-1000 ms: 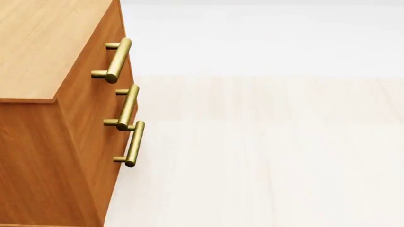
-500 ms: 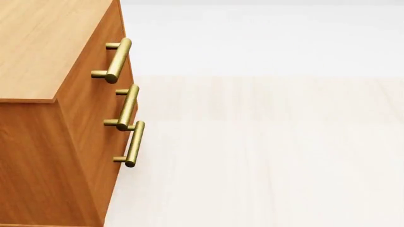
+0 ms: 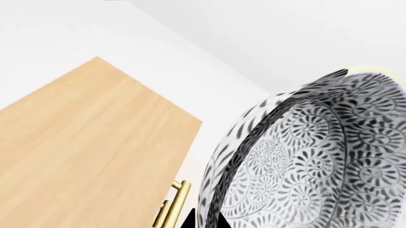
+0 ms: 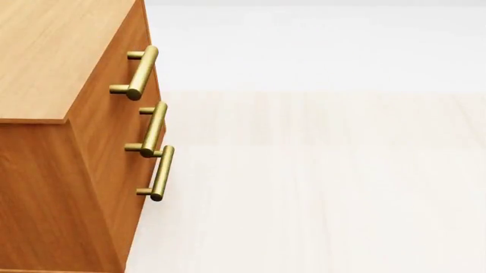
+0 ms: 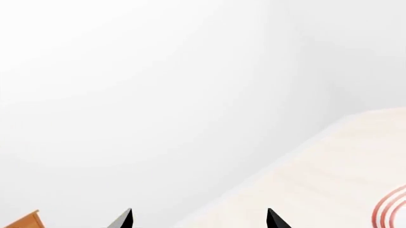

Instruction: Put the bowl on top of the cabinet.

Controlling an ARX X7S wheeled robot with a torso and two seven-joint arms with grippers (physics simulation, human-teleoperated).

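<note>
While no writing showed, the left gripper (image 3: 206,223) pinched the bowl (image 3: 317,166) beside the cabinet (image 3: 82,152). The right gripper's (image 5: 198,219) fingertips stood spread near a red-ringed plate (image 5: 390,209).

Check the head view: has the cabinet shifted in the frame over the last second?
No. The cabinet sits exactly where it did, its three brass handles at the same spots against the pale floor, so neither head nor cabinet moved.
</note>
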